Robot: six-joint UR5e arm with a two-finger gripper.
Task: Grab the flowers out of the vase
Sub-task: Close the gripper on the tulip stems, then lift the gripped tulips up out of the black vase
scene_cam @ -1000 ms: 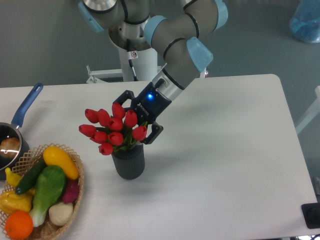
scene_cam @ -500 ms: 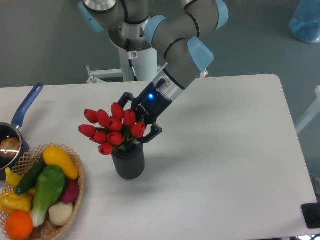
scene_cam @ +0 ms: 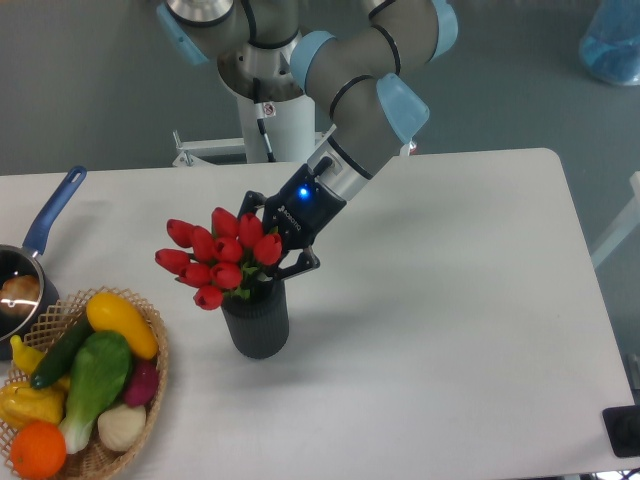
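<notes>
The flowers [scene_cam: 215, 262], a bunch of red tulip buds with green leaves, stand in the vase [scene_cam: 257, 322], a dark grey ribbed pot left of the table's middle. My gripper [scene_cam: 275, 238] reaches down from the upper right into the bunch just above the vase's mouth. Its black fingers [scene_cam: 303, 263] press in on either side of the bunch's right part, and the buds are squeezed together. The stems and the fingertips are hidden behind buds and leaves. The vase rests on the table.
A wicker basket [scene_cam: 160, 345] of toy vegetables and fruit sits at the front left, close to the vase. A blue-handled saucepan [scene_cam: 55, 210] lies at the left edge. A black object [scene_cam: 622, 430] sits at the front right corner.
The fingers have drawn together on the bunch. The tulip buds have been pushed closer together and shifted slightly up and left. The vase has not moved.
</notes>
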